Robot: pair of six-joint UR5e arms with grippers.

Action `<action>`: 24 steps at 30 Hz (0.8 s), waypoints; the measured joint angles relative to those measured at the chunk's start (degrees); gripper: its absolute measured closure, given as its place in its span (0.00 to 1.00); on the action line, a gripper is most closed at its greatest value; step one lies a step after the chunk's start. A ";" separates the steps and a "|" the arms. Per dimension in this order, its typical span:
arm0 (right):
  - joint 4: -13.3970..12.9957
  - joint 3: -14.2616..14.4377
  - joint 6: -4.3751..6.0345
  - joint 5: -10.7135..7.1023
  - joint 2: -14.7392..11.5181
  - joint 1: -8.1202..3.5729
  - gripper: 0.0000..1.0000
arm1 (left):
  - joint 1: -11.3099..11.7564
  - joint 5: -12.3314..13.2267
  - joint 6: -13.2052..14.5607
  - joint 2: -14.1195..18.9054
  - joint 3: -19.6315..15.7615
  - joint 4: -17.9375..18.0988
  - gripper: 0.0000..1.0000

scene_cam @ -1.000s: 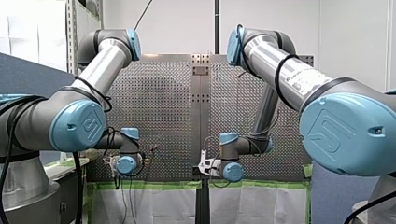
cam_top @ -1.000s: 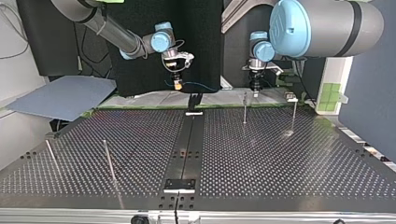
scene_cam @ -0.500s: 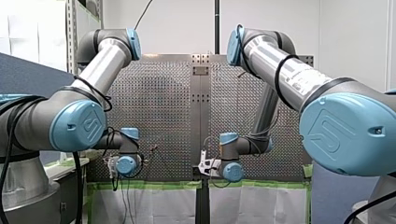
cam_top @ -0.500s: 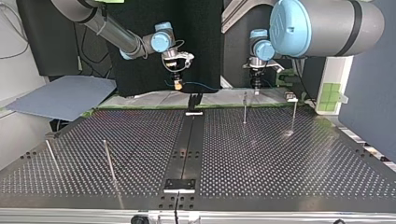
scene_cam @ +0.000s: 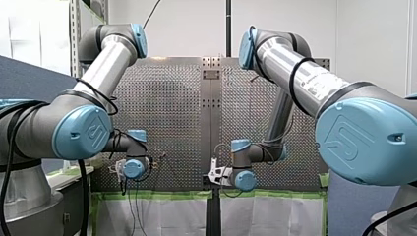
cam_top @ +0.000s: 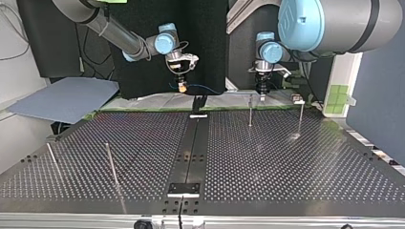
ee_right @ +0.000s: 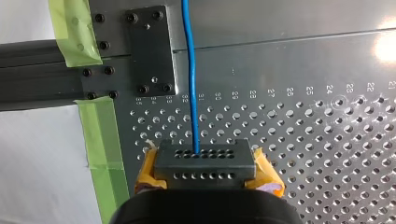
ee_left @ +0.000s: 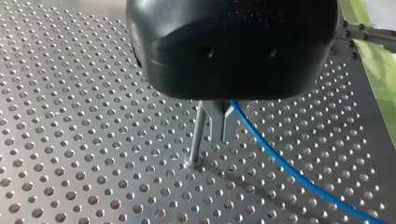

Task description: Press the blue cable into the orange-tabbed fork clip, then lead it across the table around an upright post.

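Largely hidden under its own black housing, the left pincer [ee_left: 220,126] shows only the tips of its metal fingers, which are set narrow, almost together. The blue cable [ee_left: 280,163] is seen to issue from beside them and to run off low over the perforated table [ee_left: 70,140], where it is cut off at the frame edge. The exact line of grip is masked by the housing. An upright post [ee_left: 198,135] is noted just beside the fingers, on the side away from the cable. At the right pincer [ee_right: 204,158], yellow pads are seen either side of a dark perforated block [ee_right: 205,173], closed upon the cable. From there the cable is led straight ahead, just beside a bolted black plate [ee_right: 152,49]. In the top view both pincers are recorded at the table's far edge, well apart. The cable's span between them can be made out only in part.
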 joint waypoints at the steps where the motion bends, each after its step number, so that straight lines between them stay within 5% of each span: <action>1: 0.02 -0.01 0.00 0.00 0.00 0.00 1.00 | 0.03 0.24 -0.14 0.01 0.00 0.00 1.00; 16: 1.23 -0.07 -0.46 0.30 0.17 -1.58 1.00 | 0.39 2.05 -1.61 -0.09 0.18 1.02 1.00; 24: 3.25 -1.76 -0.52 0.25 2.40 -2.69 1.00 | 0.53 2.46 -1.99 -0.14 0.74 1.08 1.00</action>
